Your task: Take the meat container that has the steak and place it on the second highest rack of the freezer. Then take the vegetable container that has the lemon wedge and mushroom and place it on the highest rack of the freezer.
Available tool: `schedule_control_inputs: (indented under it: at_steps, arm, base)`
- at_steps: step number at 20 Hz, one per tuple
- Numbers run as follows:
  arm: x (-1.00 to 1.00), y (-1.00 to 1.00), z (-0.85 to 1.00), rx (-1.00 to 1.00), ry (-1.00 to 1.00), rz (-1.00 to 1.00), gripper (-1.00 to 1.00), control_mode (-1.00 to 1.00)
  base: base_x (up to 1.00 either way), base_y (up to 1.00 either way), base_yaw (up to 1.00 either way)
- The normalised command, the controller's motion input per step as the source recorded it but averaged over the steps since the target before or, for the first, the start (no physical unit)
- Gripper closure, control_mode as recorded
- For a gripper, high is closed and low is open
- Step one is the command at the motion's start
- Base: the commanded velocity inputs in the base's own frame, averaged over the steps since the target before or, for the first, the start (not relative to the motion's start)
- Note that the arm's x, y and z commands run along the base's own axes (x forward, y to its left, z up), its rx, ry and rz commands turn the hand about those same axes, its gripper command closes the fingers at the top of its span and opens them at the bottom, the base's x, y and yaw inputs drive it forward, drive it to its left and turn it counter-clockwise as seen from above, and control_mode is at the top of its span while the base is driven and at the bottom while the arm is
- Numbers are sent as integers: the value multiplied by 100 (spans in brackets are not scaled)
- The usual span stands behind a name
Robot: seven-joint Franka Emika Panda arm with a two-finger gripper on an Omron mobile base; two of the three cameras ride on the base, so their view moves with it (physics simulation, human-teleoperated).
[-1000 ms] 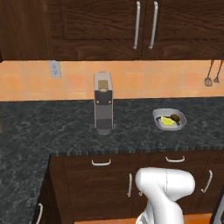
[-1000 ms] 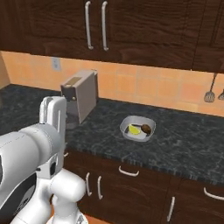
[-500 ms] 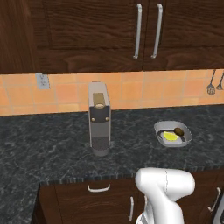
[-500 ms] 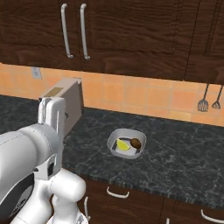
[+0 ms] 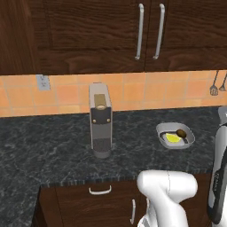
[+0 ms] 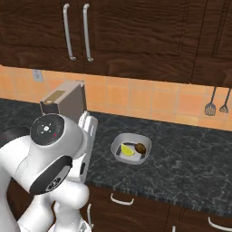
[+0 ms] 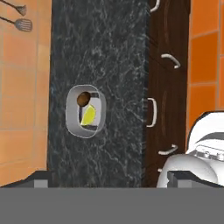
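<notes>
The vegetable container (image 5: 189,138) (image 6: 118,147) (image 7: 99,109) is a grey tray with rounded corners, resting on the dark speckled counter. Inside it lie the yellow lemon wedge (image 5: 173,138) (image 6: 128,150) (image 7: 89,116) and the brown mushroom (image 5: 181,132) (image 6: 141,147) (image 7: 83,99). My gripper (image 7: 113,180) hangs well above the counter, looking down at the tray. It is open wide, with nothing between its fingertips (image 7: 41,180). The meat container, the steak and the freezer are out of view.
A grey coffee machine (image 5: 101,119) (image 6: 63,97) stands on the counter (image 5: 53,146) left of the tray. Dark wood cabinets (image 5: 146,31) hang above, and drawers with handles (image 7: 151,113) run below. Utensils (image 6: 210,106) hang on the orange tiled wall at the right.
The whole picture has shifted in both base views, so the base has driven and the counter looks nearer. The tray and the coffee machine stay put on the counter. The gripper stays open.
</notes>
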Motion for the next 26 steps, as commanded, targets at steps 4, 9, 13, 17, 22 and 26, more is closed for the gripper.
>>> schedule_control_inputs:
  at_steps: [4,9,13,17,22,26]
  arm:
    - [33,-27,-76,1,29,6,-100,-100]
    - [27,-47,-74,7,22,9,-100,-100]
    - [38,-21,-41,8,7,5,-100,-100]
    - [27,0,-21,14,0,5,-100,-100]
    - [39,18,-12,4,0,0,-100,-100]
    - [37,0,-15,0,0,2,-100,-100]
  base:
    - [0,0,0]
    - [0,0,0]
    - [0,0,0]
    - [0,0,0]
    - [0,0,0]
    - [0,0,0]
